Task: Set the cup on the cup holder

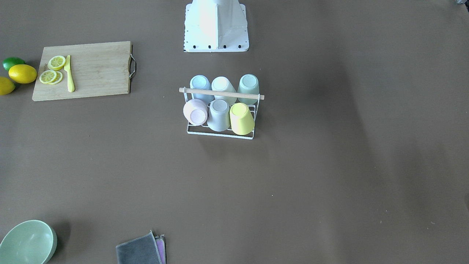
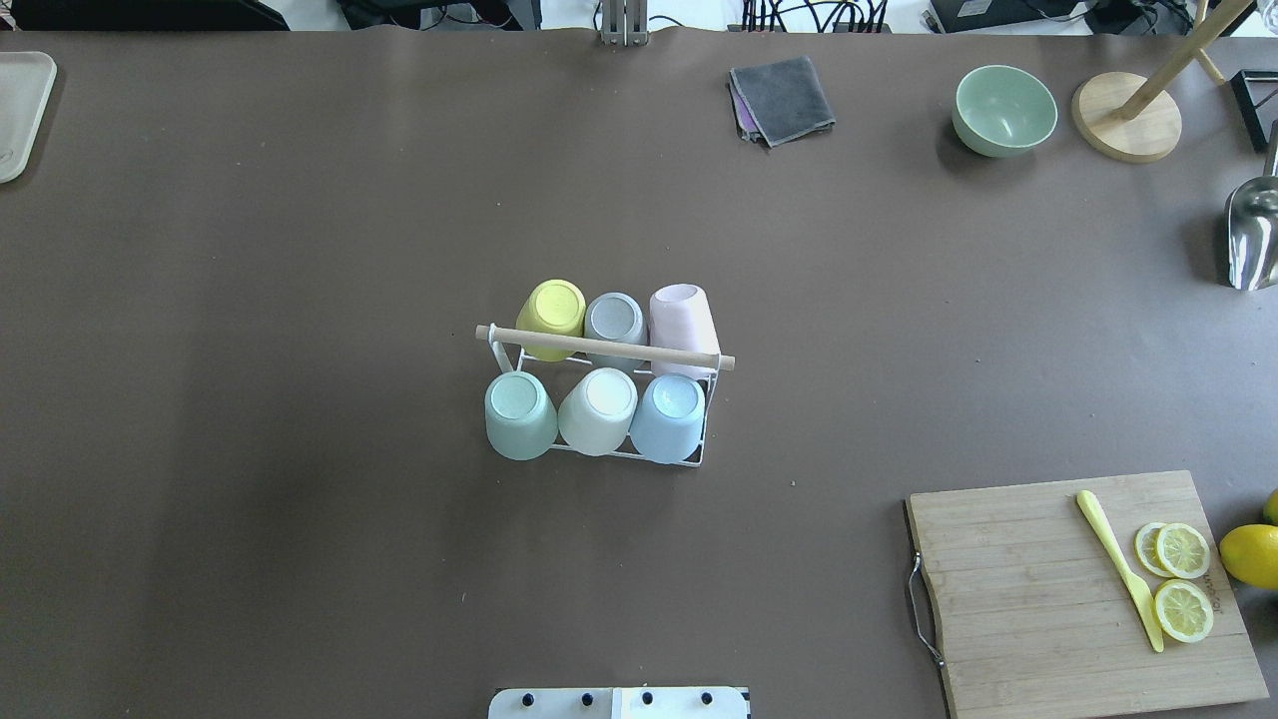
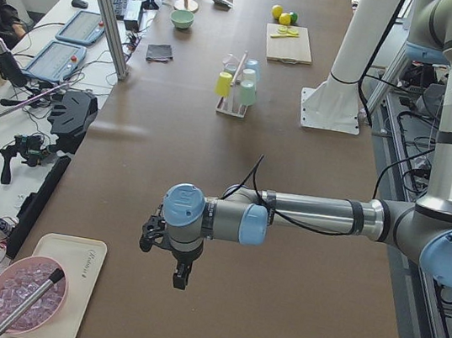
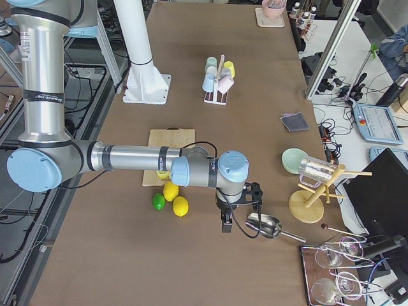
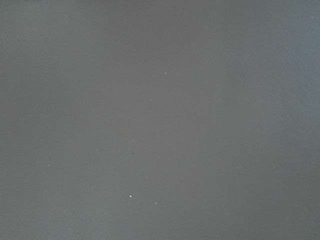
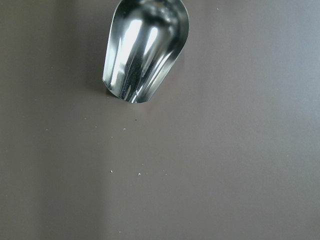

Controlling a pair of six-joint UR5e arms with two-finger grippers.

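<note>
**6 cups seated on the wire holder at mid-table**

Nearest the robot's base, a bamboo cutting board with a metal handle was seen on the matte brown table. It carried 3 lemon slices and a yellow plastic knife.

Further out, at the middle of the table, the cup holder was set. It was a frame of thin white wire, with a round dowel of pale wood across its top. 6 smooth, tapered, pastel cups were seated on it bottoms-up, in 2 rows of 3. The near row was made up of the green cup, cream cup and blue cup. The far row was made up of the yellow cup, grey cup and pink cup, the last tilted more steeply than its neighbours.

At the far edge, a folded grey cloth and a glossy sage bowl were laid.

The left gripper was hung over bare table, and the right gripper just beside a polished metal scoop. Both were well apart from the holder. How far their fingers were spread could not be told.
</note>
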